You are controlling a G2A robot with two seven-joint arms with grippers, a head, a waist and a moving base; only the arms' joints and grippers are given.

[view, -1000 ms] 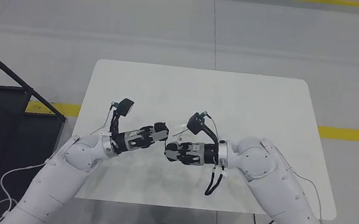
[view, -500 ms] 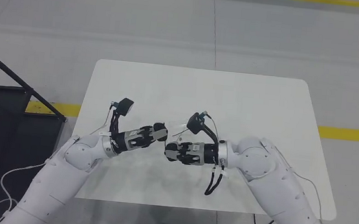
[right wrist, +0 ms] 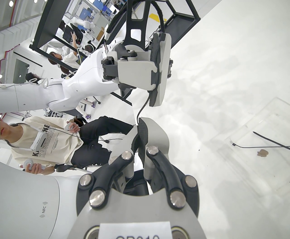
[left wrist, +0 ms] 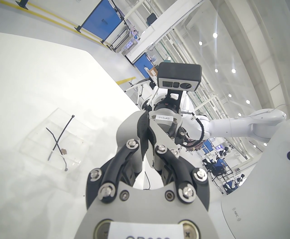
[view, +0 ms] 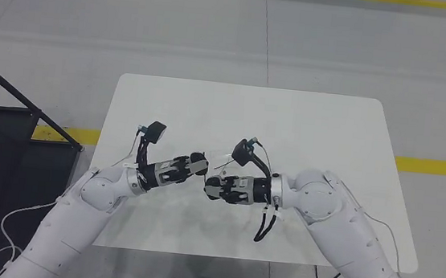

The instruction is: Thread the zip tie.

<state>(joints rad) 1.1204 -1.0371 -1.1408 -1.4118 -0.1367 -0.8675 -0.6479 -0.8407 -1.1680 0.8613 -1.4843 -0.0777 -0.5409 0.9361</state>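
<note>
Nothing has visibly shifted since the earlier frames: both arms hold the same pose, raised above the near middle of the tabletop [view: 328, 133]. At the left, the left gripper [left wrist: 146, 115] is clamped on one end of the black zip tie [right wrist: 138, 116], which curves across to the right gripper [right wrist: 139, 121], whose pads are pressed together at its other end. Flat on the tabletop lies a clear tray [left wrist: 77, 138] with two spare ties [left wrist: 60, 135] crossed inside it.
</note>
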